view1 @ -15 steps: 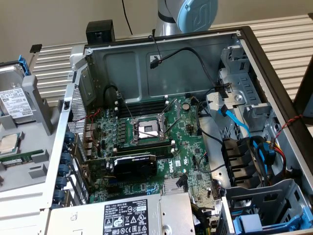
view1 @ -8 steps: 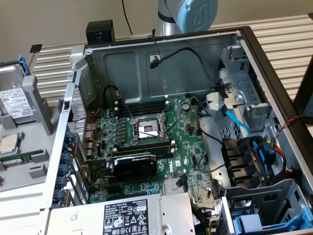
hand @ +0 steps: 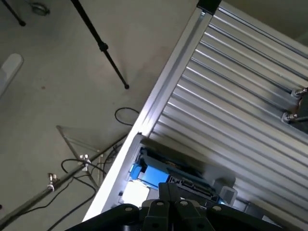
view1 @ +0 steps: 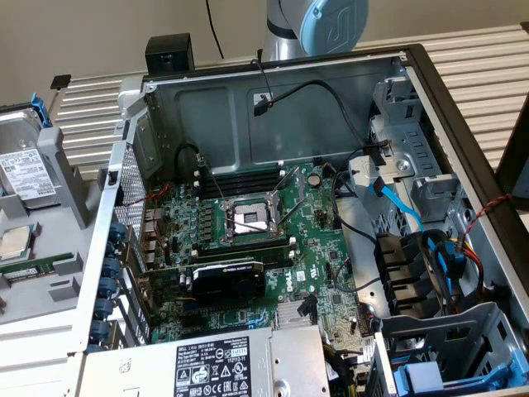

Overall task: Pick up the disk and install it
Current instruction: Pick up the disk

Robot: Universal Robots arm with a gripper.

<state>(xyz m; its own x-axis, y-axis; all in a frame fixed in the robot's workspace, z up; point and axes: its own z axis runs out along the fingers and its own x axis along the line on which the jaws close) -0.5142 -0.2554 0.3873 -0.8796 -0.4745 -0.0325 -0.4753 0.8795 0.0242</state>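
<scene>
Gripper (hand: pixel 169 199) fully closed, fingers pressed together, nothing gripped; disk (hand: pixel 153 174) close beyond its tips. Disk lay at the exterior view's left, outside the case (view1: pixel 216 116).

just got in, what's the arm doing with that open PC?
A robot arm shows beyond the far wall of the open computer case; the job is fitting the disk into it. The disk, in its blue carrier, sits in a grey stand outside the case on the exterior view's left, not yet picked up. The gripper is shut with nothing between its fingers.
</scene>
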